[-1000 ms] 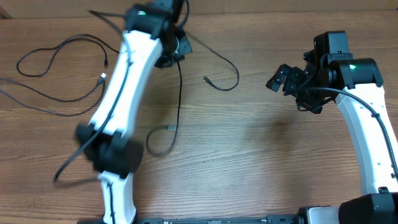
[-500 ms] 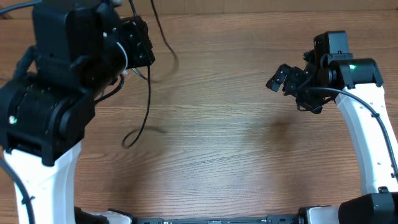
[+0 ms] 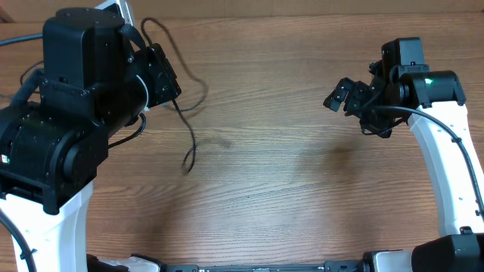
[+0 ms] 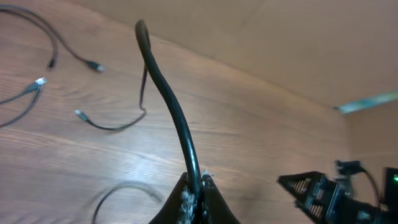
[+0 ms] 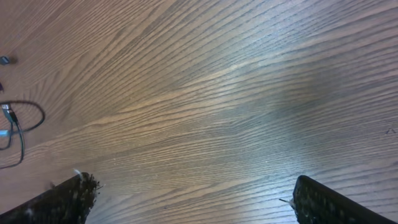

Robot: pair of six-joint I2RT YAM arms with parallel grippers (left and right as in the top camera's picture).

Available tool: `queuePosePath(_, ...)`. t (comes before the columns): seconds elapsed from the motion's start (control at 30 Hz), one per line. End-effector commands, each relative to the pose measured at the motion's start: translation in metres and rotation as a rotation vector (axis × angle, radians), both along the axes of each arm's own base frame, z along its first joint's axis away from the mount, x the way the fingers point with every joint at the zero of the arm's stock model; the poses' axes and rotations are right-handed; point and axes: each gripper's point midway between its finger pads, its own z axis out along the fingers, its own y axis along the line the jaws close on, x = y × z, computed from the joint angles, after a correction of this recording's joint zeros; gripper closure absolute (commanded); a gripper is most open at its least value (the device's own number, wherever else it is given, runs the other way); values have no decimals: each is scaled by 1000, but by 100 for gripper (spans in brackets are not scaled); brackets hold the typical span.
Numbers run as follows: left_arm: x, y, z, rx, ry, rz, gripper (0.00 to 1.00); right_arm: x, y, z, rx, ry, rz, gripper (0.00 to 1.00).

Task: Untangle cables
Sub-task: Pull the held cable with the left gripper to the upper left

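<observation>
**A:** Start at the near edge. What stands there?

**B:** The bases of the two arms, one at each near corner of the counter (image 3: pixel 265 215). The left arm (image 3: pixel 53 151) is raised high and bulks over its whole side. The right arm (image 3: pixel 446 159) rises along the right edge. Between them is a broad stretch of bare wood from the near edge to past the middle, the widest free room on the counter.

**A:** And farther in, the fingers?

**B:** The left fingers (image 4: pixel 181 208) are pressed together on the held cable (image 4: pixel 171 102), which is pinched between the tips. In the wrist view it stands up from them in a stiff curve. From above, one strand loops off toward the far edge. The other trails down over the open wood right of the arm. I cannot tell whether its low end touches the counter.

**A:** The right side?

**B:** The right fingers (image 5: pixel 68 196) are spread wide with nothing between them. They sit above bare grain, well apart from the held cable and with clear wood on every side.

**A:** Farthest back?

**B:** The loose cables (image 4: pixel 115 126) lie flat on the far left part of the counter in separate strands, their small plugs apart from one another. The left wrist view shows them. From above, the left arm covers most of that corner. The far right corner shows only wood.
</observation>
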Motion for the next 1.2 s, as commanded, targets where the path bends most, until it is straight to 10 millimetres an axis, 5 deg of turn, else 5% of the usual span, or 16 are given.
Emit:
queuePosePath(0.0,-9,29,-13,76,55,144,96,2,-3,1,-8,-5,-10,0)
queuePosePath(0.13,-9,56,-15,55,71,320,96,2,-3,1,-8,-5,-10,0)
queuePosePath(0.4,-20,51,-28,71,145,236,96,4,-1,2,-1,-13,-9,0)
queuePosePath(0.5,-20,49,-29,78,147,215,96,-1,26,11,158,-6,46,0)
queuePosePath(0.63,-18,68,-26,107,132,307,96,-5,30,12,185,9,53,0)
queuePosePath(1.17,-34,200,-39,15,206,737,96,2,16,7,99,-12,26,0)
